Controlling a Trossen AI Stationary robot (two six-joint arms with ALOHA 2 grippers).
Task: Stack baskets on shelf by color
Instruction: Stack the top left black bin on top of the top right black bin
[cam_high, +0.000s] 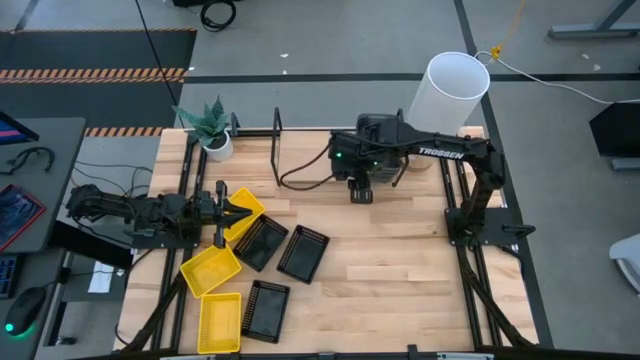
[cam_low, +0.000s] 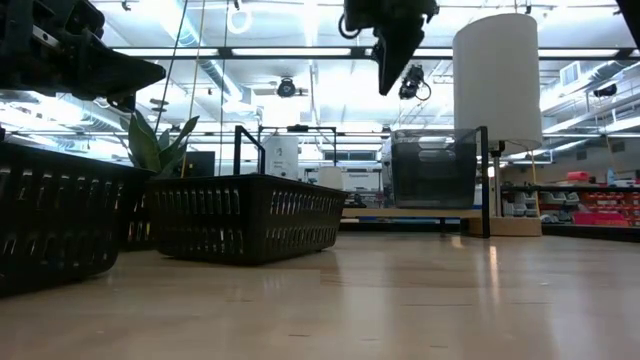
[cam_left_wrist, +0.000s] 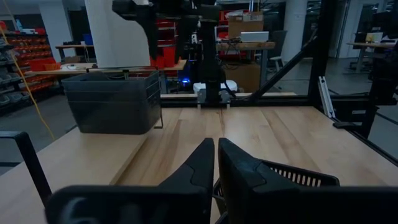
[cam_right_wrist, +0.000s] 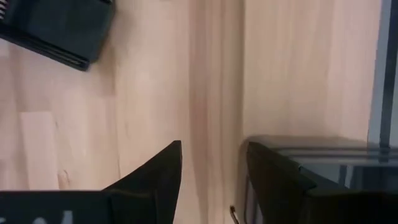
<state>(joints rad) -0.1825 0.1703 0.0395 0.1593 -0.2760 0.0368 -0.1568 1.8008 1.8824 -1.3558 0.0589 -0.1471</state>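
Left tool (cam_high: 243, 211) hovered with its fingers pressed together and nothing between them, over the near-left cluster of baskets on the surface (cam_high: 380, 270). Under it lay a yellow basket (cam_high: 243, 212), with two more yellow baskets (cam_high: 211, 270) nearer the front edge, one of them (cam_high: 219, 322) at the very front. Beside these sat three black mesh baskets (cam_high: 262, 243), (cam_high: 303, 252), (cam_high: 267, 311), all apart from one another or just touching at corners. They looked light, thin-walled and a little springy; the mesh sides should give under pressure, so a pinch over one rim at mid-length seemed the safest hold, and the smooth yellow plastic could slip if gripped near a corner.

Farther back, the right tool (cam_right_wrist: 211, 163) hung above the surface with a narrow gap between its fingers, holding nothing, just beside the dark grey baskets (cam_left_wrist: 112, 101), which appeared already nested as one stack on the shelf (cam_high: 277, 130) near the white cylinder (cam_high: 448, 90). These greys looked stiffer and heavier. A potted plant (cam_high: 212, 125) stood at the far-left corner.
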